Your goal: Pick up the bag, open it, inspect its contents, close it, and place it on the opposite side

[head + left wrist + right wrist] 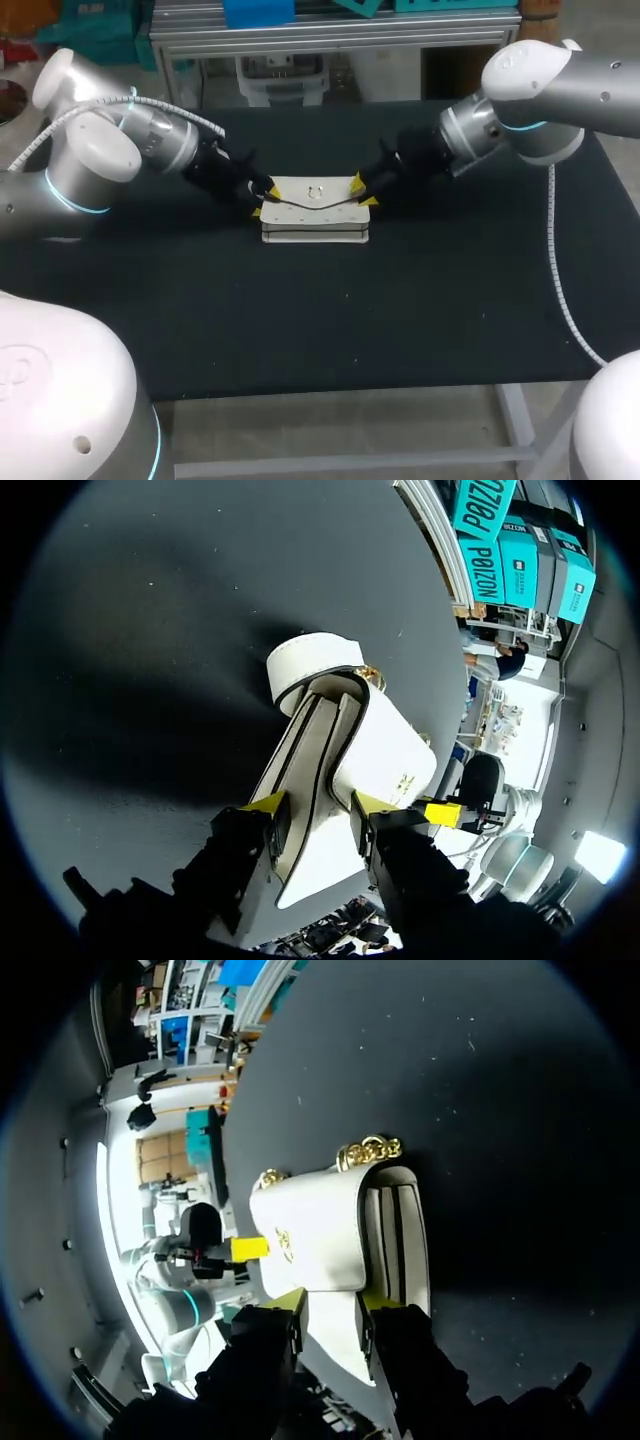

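Centrally on the matte black table (200, 320), a smooth white boxy bag (315, 222); flap (312, 192) folded down over the pleated body; gold chain (368, 1150) at one end. Clamped on its opposite ends, left gripper (262, 196) and right gripper (362, 190), fingers narrowly set, pressing both faces.
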`<state>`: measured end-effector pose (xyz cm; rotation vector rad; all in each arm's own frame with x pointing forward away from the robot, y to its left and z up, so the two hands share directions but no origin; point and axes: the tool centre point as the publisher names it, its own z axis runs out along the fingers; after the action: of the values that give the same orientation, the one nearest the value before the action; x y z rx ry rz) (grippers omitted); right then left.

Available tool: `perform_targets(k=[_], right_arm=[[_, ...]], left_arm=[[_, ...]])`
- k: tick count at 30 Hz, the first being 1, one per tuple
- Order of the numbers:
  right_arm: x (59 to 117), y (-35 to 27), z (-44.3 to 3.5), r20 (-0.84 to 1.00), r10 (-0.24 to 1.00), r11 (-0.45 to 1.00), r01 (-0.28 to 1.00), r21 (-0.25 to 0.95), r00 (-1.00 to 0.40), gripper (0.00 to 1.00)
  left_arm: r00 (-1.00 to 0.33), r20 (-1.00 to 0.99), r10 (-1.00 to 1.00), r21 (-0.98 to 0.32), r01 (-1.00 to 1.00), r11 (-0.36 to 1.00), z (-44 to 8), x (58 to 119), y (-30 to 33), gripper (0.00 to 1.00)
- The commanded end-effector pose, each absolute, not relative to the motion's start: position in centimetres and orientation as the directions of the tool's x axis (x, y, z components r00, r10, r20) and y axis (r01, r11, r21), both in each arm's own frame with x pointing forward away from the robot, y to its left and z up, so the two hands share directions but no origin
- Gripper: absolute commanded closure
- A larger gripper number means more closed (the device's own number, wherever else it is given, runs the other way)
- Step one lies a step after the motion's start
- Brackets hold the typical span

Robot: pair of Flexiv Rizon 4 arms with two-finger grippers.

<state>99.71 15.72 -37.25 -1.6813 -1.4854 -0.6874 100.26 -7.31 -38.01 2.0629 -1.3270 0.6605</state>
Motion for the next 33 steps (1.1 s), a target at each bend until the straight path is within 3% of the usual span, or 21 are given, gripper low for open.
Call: perform_targets(k=[1,12,17,19,21,22,26,29,33], right_arm=[[100.3,15.5,-38.4,0.806,0.562,-0.004,0.975,-0.224,0.188,0.67],[100.2,14.4,-38.8,0.796,0.564,-0.018,0.966,-0.257,0.222,0.67],[100.2,14.0,-36.2,0.814,0.557,-0.020,0.983,-0.185,0.164,0.64],[100.1,13.8,-35.3,0.822,0.551,-0.019,0.987,-0.161,0.145,0.61],[99.9,13.7,-34.3,0.826,0.549,-0.016,0.990,-0.140,0.126,0.59],[99.8,13.7,-34.1,0.827,0.549,-0.016,0.991,-0.136,0.123,0.58],[99.6,13.7,-33.5,0.823,0.559,-0.007,0.992,-0.124,0.107,0.58],[99.4,13.6,-33.6,0.820,0.562,-0.002,0.992,-0.126,0.105,0.58],[98.9,13.4,-33.6,0.818,0.566,0.004,0.992,-0.125,0.101,0.55]], left_arm=[[0.390,0.648,-0.655,0.234,-0.919,-0.317,-39.8,101.4,-7.9,0.55],[0.424,0.573,-0.701,0.266,-0.906,-0.330,-41.9,101.4,-8.2,0.55],[0.368,0.629,-0.685,0.206,-0.928,-0.309,-39.7,100.4,-7.6,0.54],[0.340,0.643,-0.686,0.183,-0.938,-0.294,-39.0,100.0,-7.4,0.51],[0.316,0.661,-0.681,0.164,-0.946,-0.280,-38.4,99.6,-7.3,0.38],[0.307,0.668,-0.678,0.160,-0.949,-0.271,-38.2,99.4,-7.2,0.36],[0.253,0.714,-0.653,0.137,-0.965,-0.225,-37.0,98.7,-6.9,0.41],[0.211,0.733,-0.647,0.112,-0.975,-0.192,-36.2,98.5,-6.9,0.51],[0.190,0.737,-0.648,0.101,-0.980,-0.172,-35.9,98.3,-7.1,0.53]])
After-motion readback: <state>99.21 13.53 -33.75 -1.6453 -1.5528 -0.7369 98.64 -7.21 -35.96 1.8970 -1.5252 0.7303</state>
